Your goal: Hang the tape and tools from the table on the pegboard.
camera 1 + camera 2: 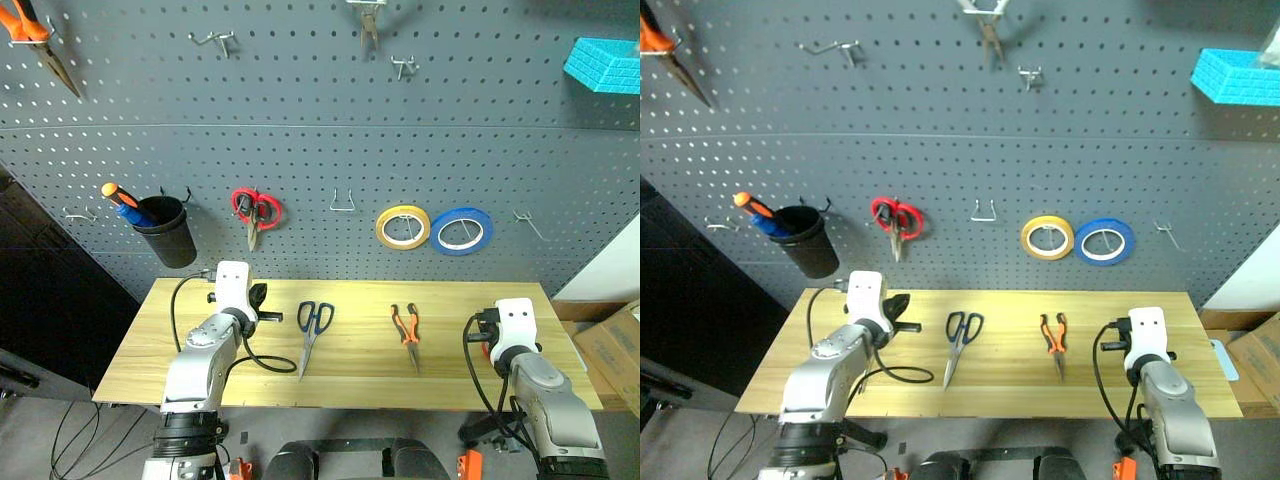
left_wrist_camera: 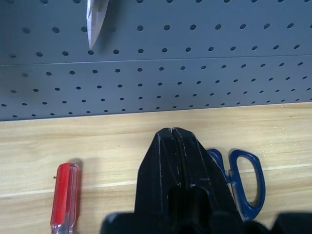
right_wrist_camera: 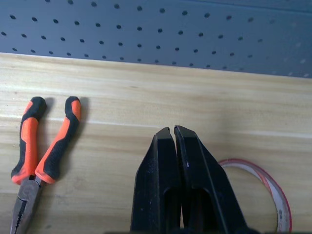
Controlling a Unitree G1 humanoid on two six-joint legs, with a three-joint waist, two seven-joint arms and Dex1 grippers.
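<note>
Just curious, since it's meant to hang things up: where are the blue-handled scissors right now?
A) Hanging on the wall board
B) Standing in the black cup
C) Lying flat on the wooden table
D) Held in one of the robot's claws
C: the blue-handled scissors lie flat on the table, between the left gripper and the pliers, with both grippers shut and holding nothing.

Wood-grain top, matt panel, plastic grips and bare metal

The table [image 1: 450, 385] shows smooth, pale yellowish wood grain; the pegboard [image 1: 300, 150] is matt dark grey with metal hooks [image 1: 343, 203]. The screwdriver [image 2: 65, 202] has a glossy translucent red plastic handle, the blue-handled scissors [image 1: 312, 332] glossy plastic loops and bare metal blades. The pliers [image 3: 41, 141] wear matt orange-and-black grips. The tape [image 3: 273, 187] looks thin and shiny.
</note>
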